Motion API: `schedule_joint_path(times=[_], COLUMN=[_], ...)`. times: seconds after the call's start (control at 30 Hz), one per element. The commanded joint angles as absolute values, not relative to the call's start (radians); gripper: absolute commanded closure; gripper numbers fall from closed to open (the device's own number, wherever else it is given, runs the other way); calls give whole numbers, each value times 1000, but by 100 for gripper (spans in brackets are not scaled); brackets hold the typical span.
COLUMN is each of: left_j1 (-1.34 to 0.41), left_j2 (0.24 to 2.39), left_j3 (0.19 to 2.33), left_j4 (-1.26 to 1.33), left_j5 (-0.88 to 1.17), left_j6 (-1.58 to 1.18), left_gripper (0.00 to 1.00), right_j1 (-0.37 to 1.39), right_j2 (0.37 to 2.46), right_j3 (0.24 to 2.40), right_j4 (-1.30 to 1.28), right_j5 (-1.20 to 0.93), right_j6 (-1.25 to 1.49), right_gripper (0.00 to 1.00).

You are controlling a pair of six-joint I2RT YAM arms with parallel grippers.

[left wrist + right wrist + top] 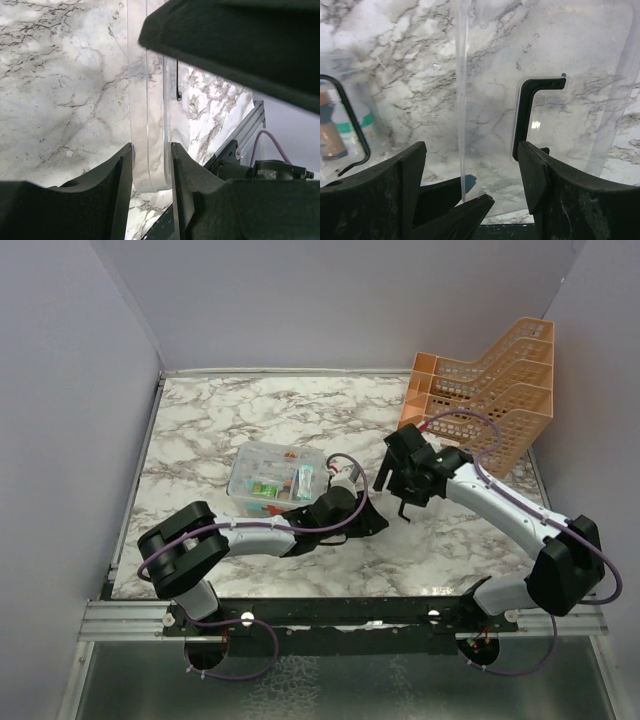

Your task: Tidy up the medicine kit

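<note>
The medicine kit (243,470) sits uncovered left of centre on the marble table (200,420), bottles and sachets (272,485) jumbled inside, so I judge sorting and closing remain. Its clear lid (147,100) (thin, glossy, rigid plastic) is pinched by my left gripper (151,165). My right gripper (472,160) gapes apart beside the black handle (520,125).

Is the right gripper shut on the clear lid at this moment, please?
No, the right wrist view shows the right gripper standing wide open, not clamped on the clear lid.
</note>
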State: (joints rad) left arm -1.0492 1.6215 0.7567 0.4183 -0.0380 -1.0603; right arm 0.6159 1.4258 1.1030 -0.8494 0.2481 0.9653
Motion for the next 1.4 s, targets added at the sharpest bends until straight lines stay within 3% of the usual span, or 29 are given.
schedule_joint_path(times=[0.0, 0.4, 0.87, 1.13, 1.37], left_j1=[-1039, -931, -694, -531, -500], left_j2=[1577, 1497, 1288, 1142, 1136], left_j3=[773, 884, 937, 1032, 1077], left_j4=[427, 236, 64, 28, 193], left_j5=[27, 220, 390, 343, 230], left_j6=[-991, -993, -1084, -1172, -1297], left_gripper=[81, 86, 87, 86, 86], right_j1=[615, 612, 612, 612, 612], right_j2=[1328, 1160, 903, 857, 926], right_j3=[1176, 1256, 1188, 1164, 1159], right_j4=[-902, -994, -722, -504, -309], right_j5=[257, 314, 171, 124, 17], right_j6=[986, 1008, 958, 960, 1054], right_gripper=[25, 25, 26, 21, 14])
